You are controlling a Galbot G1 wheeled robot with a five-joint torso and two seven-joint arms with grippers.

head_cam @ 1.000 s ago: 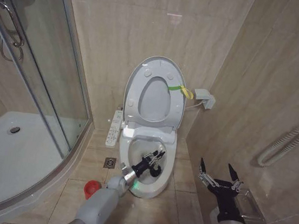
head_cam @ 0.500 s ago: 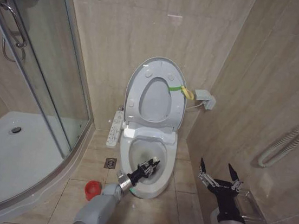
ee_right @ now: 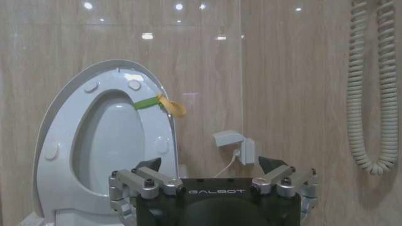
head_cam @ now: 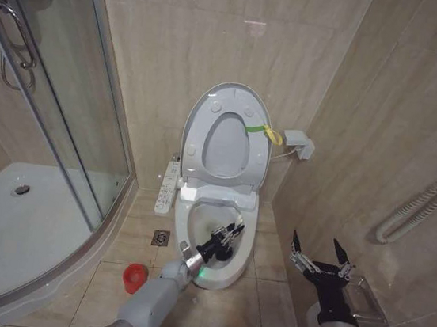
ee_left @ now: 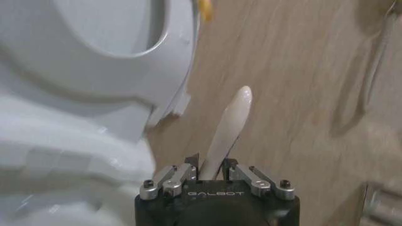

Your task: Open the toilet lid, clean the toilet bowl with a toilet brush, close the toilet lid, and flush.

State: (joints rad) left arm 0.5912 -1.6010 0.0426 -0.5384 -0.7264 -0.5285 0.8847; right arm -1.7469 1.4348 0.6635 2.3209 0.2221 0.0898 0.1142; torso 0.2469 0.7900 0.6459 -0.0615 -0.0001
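My left gripper [head_cam: 229, 233] has slid back up toward the middle of the toilet bowl [head_cam: 245, 239] since a moment ago. Its jaws pinch the toilet brush [ee_left: 227, 127], so I think I am scrubbing. The toilet lid [head_cam: 202, 106] stands open beyond them. My right gripper [head_cam: 319, 254] waits off to the side, jaws spread.

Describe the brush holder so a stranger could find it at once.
Start at the white ceramic toilet bowl against the back wall. On the tiled floor between it and the curved shower tray stands a small red round holder, the only red object around.
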